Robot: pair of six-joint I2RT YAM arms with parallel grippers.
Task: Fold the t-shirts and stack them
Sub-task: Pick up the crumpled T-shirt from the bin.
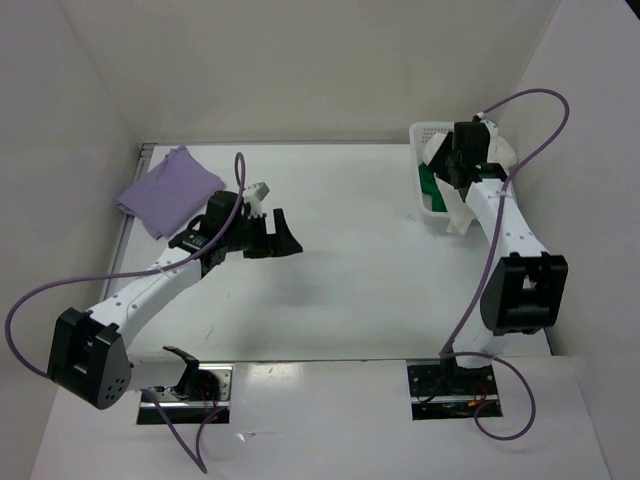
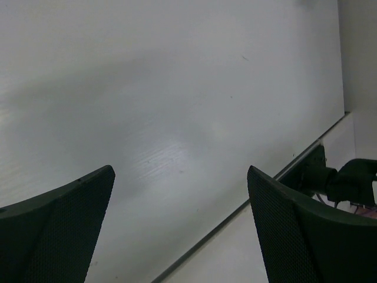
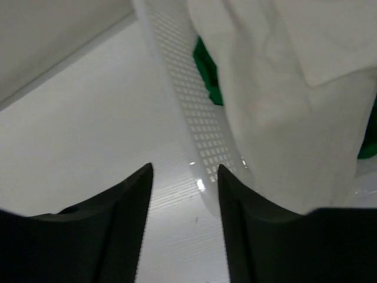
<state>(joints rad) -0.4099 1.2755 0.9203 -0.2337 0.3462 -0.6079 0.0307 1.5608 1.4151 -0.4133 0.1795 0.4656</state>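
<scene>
Three plain cloth t-shirts are seen on or near a white table [image 1: 350, 290], worked by two robot arms, each with one black two-fingered claw.

The left claw [image 2: 179, 171] is held wide open above bare table, and nothing is gripped between its two dark fingers [image 2: 65, 224]. One folded lavender purple t-shirt [image 1: 168, 190] is laid flat well behind this claw, off to its far-left side and well apart from it, near the table's corner.

The right claw [image 3: 184, 171] is held at the one white perforated plastic basket [image 3: 200, 130], its fingers parted with a clear gap. Only table and the foot of the basket wall are seen in that gap, and no cloth is seen caught there. One white t-shirt [image 3: 277, 88] is draped over the basket wall just to the right of this claw and hangs down outside the basket, beside the right finger; whether cloth and finger touch cannot be told. One bright green t-shirt [image 3: 206, 71] is seen inside the basket, ahead of the claw's tips and beyond the wall, largely covered by the white one. A second patch of green shows further to the right of the claw.

In the overhead view the basket [image 1: 430, 130] is seen at the table's far right corner, with the right claw above it.
</scene>
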